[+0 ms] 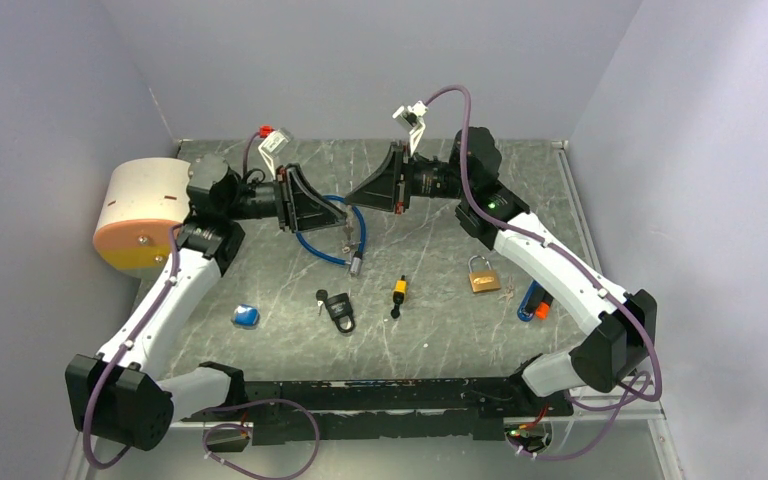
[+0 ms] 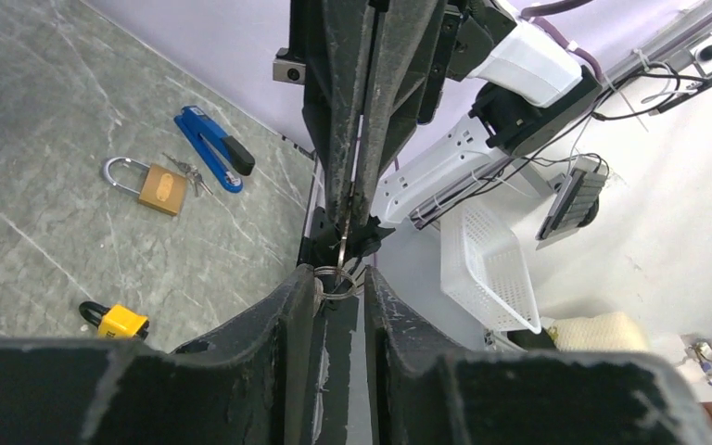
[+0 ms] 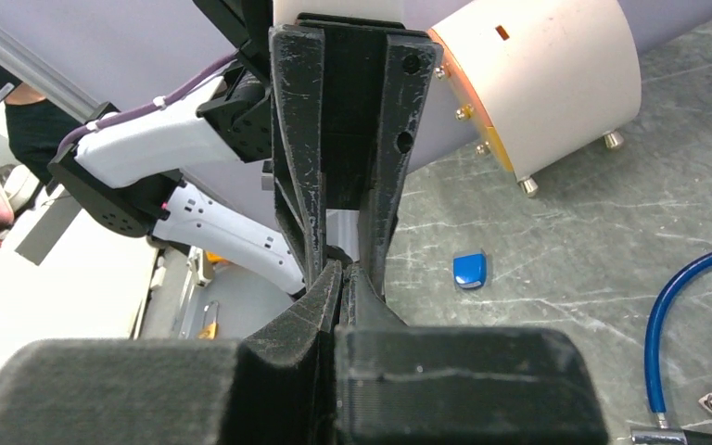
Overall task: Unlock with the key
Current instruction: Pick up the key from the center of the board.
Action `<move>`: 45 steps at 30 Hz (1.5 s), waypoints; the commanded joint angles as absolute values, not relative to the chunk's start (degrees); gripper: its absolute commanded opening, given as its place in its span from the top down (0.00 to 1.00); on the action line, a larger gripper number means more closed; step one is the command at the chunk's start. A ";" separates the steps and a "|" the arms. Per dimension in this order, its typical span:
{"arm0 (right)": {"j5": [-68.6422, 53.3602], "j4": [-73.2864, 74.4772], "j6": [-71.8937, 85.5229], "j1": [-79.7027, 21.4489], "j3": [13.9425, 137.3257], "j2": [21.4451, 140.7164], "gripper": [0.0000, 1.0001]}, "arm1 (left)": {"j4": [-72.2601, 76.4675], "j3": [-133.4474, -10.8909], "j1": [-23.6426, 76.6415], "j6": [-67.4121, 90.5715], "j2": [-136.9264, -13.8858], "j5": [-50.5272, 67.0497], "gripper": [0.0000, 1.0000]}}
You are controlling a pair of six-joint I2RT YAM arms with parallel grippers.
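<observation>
Grey marble table (image 1: pixel 430 330): holds 4 locks and a few small items; 2 robot arms reach in from the near edge.
Arms: both grippers meet tip to tip above the far middle of the table, lifted off the surface.
Right gripper (image 3: pixel 341 278): jaws pressed together on a thin metal key (image 2: pixel 343 232), seen from the left wrist camera.
Key ring (image 2: pixel 334 278): hangs from the key, right at the left gripper's tips.
Left gripper (image 2: pixel 339 283): jaws narrow, with a slim gap showing; I cannot tell whether they pinch the ring.
Blue cable lock (image 1: pixel 332 240): coiled on the table just below the grippers, a small bunch of keys lying against it.
Black padlock (image 1: pixel 340 310): near the middle, closer to the arm bases.
Yellow padlock (image 1: pixel 399 291): just right of the black one.
Brass padlock (image 1: pixel 482 276): right of centre, shackle closed, keys beside it.
Blue stapler (image 2: pixel 211 146): just right of the brass padlock.
Small blue object (image 1: pixel 246 316): near left, beside the left arm.
White cylinder (image 1: pixel 145 205): lies on its side at the far left, orange end facing near.
</observation>
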State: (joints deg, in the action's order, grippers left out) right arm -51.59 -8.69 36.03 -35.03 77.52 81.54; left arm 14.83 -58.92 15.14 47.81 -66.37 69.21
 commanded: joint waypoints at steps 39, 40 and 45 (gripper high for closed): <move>-37.74 -21.16 47.44 -35.05 68.35 76.00 0.62 | 43.93 -55.20 17.05 68.06 -70.59 59.18 0.97; -37.85 -21.17 47.52 -35.04 68.30 76.18 0.64 | 43.94 -55.20 17.05 68.05 -70.58 59.15 0.97; -38.53 -22.41 48.13 -35.03 68.29 76.63 0.97 | 45.59 -54.79 17.05 68.78 -70.53 59.34 0.97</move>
